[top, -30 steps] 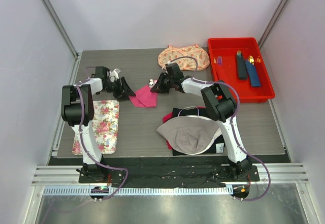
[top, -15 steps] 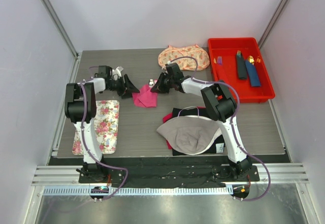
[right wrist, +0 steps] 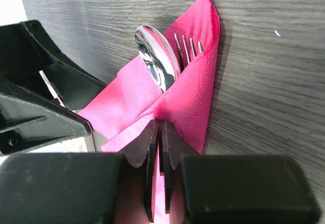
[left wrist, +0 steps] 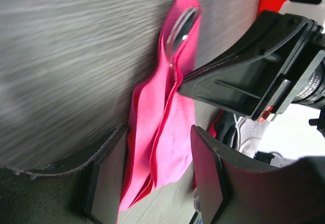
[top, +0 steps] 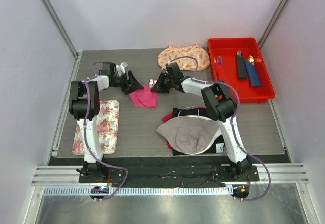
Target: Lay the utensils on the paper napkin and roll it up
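Observation:
The pink paper napkin [top: 144, 96] lies folded mid-table, wrapped partway round the utensils. A silver spoon [right wrist: 157, 56] and fork tines [right wrist: 188, 44] stick out of its open end; the spoon [left wrist: 182, 27] also shows in the left wrist view. My right gripper [right wrist: 162, 132] is shut on the napkin's [right wrist: 195, 102] folded edge from the right, near the open end. My left gripper [left wrist: 157, 178] is open at the napkin's left side [top: 133, 84]. The napkin's [left wrist: 170, 132] loose layers lie between its fingers, which are not closed on them.
A red tray [top: 229, 43] at back right holds dark napkin rolls and gold and purple utensils. A floral pouch [top: 184, 58] sits behind the grippers. A floral mat [top: 103, 126] lies at left. A grey cap [top: 190, 135] rests on black and red cloth at front.
My left gripper has moved right and away from me, up to the napkin, and its jaws have widened a little. The right gripper has held still, shut on the napkin.

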{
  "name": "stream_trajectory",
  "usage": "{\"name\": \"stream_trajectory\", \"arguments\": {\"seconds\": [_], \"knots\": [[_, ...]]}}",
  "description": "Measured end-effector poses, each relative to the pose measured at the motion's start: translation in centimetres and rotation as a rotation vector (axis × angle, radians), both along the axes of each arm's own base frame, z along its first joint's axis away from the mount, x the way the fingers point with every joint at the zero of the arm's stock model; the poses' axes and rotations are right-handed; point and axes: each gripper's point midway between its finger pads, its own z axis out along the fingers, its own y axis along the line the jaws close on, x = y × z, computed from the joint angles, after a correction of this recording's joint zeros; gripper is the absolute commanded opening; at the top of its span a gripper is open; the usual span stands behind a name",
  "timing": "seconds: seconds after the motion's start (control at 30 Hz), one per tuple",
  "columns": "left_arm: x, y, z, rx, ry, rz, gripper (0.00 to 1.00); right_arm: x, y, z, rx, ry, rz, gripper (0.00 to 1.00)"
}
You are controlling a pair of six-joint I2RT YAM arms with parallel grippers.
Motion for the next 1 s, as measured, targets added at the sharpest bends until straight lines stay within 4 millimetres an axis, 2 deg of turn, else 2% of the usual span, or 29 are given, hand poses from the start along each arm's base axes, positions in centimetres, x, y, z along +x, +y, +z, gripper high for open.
{"name": "stream_trajectory", "arguments": {"seconds": [0.13,0.3,0.43,0.7,1.0], "knots": [[-0.1,-1.1,0.0,-0.018,-0.01,-0.044,0.56,0.0,0.0,0.0,0.0,0.0,-0.001,0.13],[-1.0,-1.1,-0.1,-0.021,0.003,-0.079,0.56,0.0,0.0,0.0,-0.001,0.0,-0.001,0.13],[-1.6,-0.5,-0.2,-0.029,0.032,-0.082,0.54,0.0,0.0,0.0,-0.002,0.0,-0.002,0.13],[-3.3,2.2,-0.4,-0.054,0.108,-0.041,0.55,0.0,0.0,0.0,-0.002,0.0,-0.002,0.13],[-5.2,2.2,-0.5,-0.09,0.147,-0.035,0.53,0.0,0.0,0.0,-0.001,0.001,-0.004,0.13]]}}
